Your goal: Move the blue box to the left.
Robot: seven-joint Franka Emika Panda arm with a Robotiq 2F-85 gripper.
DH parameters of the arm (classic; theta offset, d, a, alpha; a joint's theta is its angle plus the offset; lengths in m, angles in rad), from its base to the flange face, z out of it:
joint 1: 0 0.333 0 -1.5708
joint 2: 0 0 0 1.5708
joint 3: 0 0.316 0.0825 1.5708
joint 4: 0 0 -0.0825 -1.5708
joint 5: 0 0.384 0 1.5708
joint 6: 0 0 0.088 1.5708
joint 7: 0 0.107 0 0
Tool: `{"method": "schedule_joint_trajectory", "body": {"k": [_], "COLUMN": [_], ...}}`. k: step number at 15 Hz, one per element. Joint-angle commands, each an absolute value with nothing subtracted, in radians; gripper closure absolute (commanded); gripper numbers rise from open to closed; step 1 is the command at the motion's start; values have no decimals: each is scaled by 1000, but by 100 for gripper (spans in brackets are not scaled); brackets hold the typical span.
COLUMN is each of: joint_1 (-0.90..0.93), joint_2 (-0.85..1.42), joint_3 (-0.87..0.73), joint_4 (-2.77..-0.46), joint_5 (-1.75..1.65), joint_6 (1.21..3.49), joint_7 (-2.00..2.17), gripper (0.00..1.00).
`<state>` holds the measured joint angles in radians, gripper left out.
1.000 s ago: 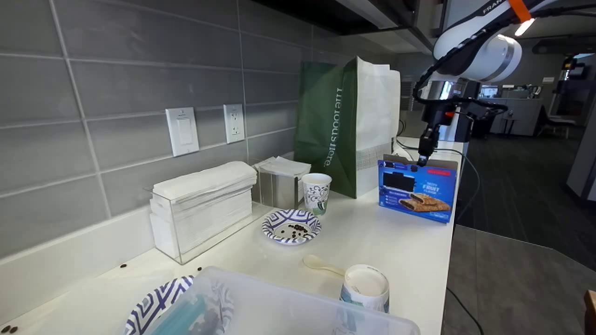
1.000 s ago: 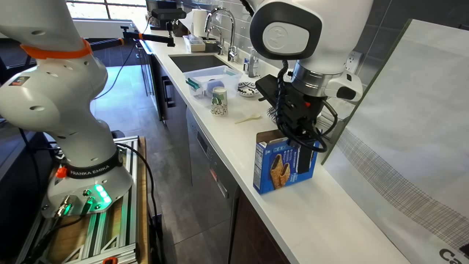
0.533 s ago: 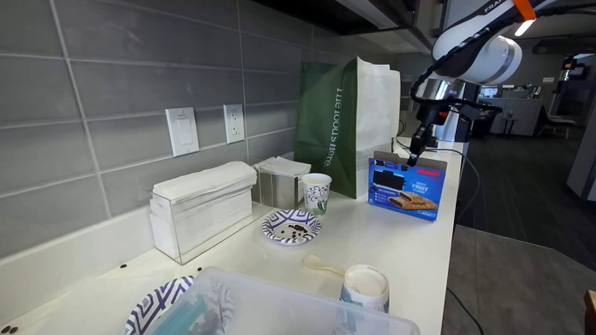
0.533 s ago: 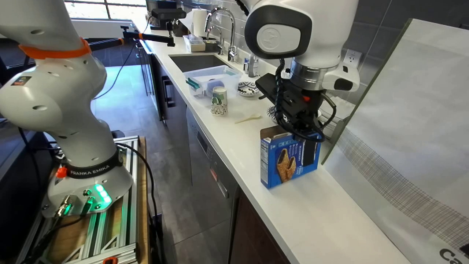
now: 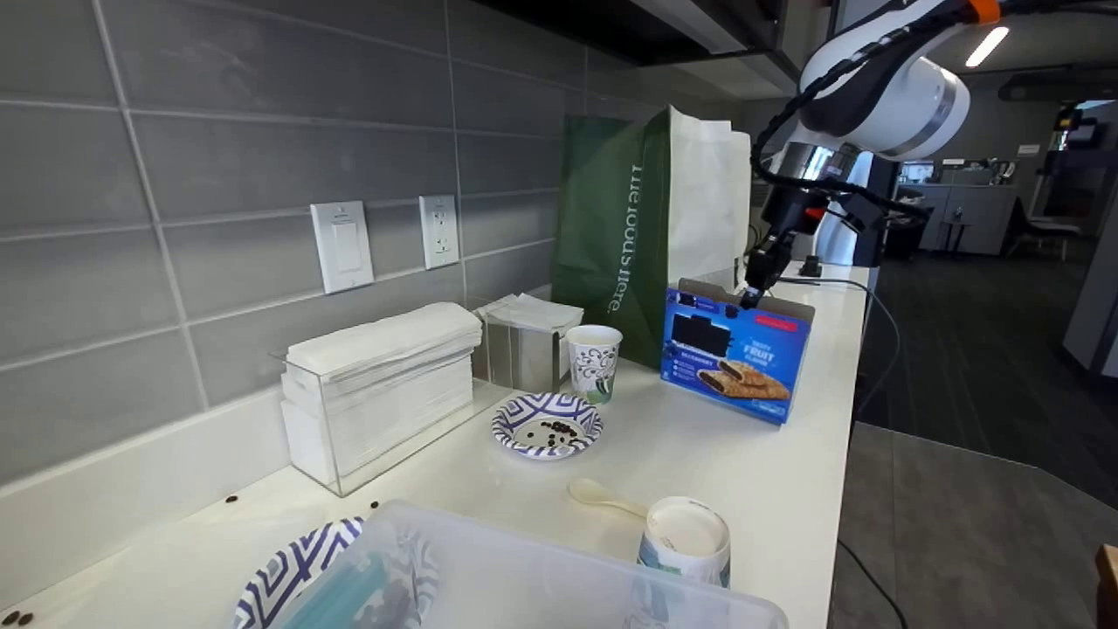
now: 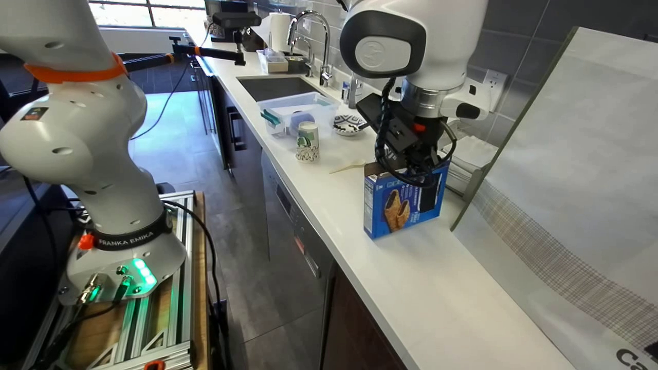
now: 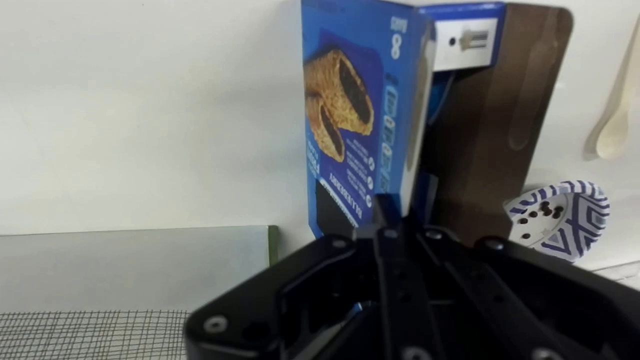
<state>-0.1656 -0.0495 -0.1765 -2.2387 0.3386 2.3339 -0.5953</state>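
Note:
The blue box [image 5: 742,354] stands roughly upright on the white counter, its open brown top flaps upward. It also shows in an exterior view [image 6: 398,208] and in the wrist view [image 7: 345,95], with its pastry picture and open top. My gripper [image 5: 749,299] is at the box's top edge. In the wrist view the fingertips [image 7: 397,212] are closed together on the upper edge of the printed front panel. In an exterior view the gripper [image 6: 419,172] hides part of the box's top. The box's bottom touches the counter.
The tall green paper bag [image 5: 611,253] stands close beside the box, against the wall. A patterned bowl with dark beans [image 5: 547,426], a paper cup [image 5: 594,362], a spoon [image 5: 603,496], an upside-down cup [image 5: 686,542], a napkin dispenser [image 5: 384,397] and a clear bin [image 5: 559,559] share the counter.
The gripper and blue box have moved together, leftward and nearer the bowl in an exterior view, and farther along the counter toward the spoon in an exterior view. Other things stay put.

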Motion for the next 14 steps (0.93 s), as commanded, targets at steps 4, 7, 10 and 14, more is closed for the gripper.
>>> {"method": "schedule_joint_trajectory", "body": {"k": [4,7,10,14], "joint_1": [-176,-187,-198,-210], "joint_2": [-60,-54,-53,-52], "joint_3": [-202,-218,-233,-243], "joint_4": [-2273,-2282,-2282,-2281], "joint_5": [375,372,361,345], "joint_6": [2358,2350,2354,2349], "joint_7": [-579,-581,-577,-565], "gripper": [100,100,100,73]}}
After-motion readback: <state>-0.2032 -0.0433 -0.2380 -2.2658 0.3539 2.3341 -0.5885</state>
